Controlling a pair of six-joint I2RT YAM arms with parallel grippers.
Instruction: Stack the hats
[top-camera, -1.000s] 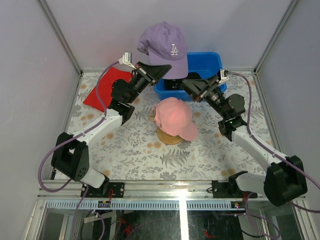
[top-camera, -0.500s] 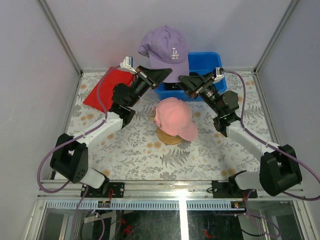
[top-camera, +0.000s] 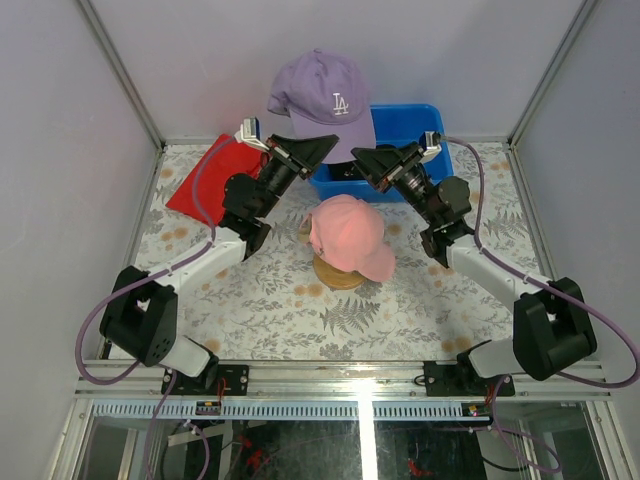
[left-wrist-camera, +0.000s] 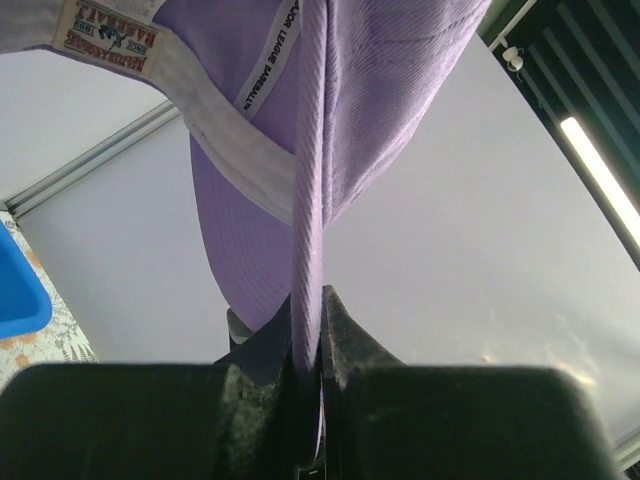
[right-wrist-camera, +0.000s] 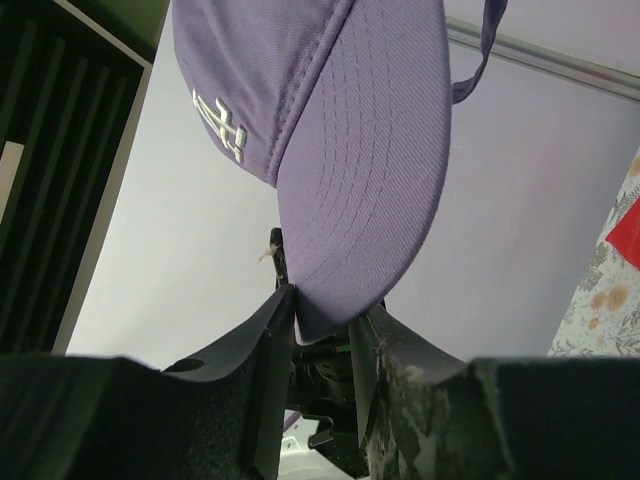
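Note:
The purple hat (top-camera: 325, 100) with a white "LA" logo hangs in the air over the back of the table. My left gripper (top-camera: 336, 145) is shut on its side edge, and the fabric runs up from between the jaws (left-wrist-camera: 308, 300). My right gripper (top-camera: 358, 156) is closing on the tip of the brim (right-wrist-camera: 340, 130) from the right, with the tip between its fingers. The pink hat (top-camera: 345, 235) sits on the wooden stand (top-camera: 338, 278) at the table's middle. A tan edge (top-camera: 305, 228) shows under the pink hat's left side.
A blue bin (top-camera: 425, 118) stands at the back, right behind both grippers, with something dark inside. A folded red cloth (top-camera: 205, 180) lies at the back left. Grey walls close in the table on three sides.
The right gripper has moved left to the purple hat's brim and is closing on it. The left arm has held the hat nearly still.

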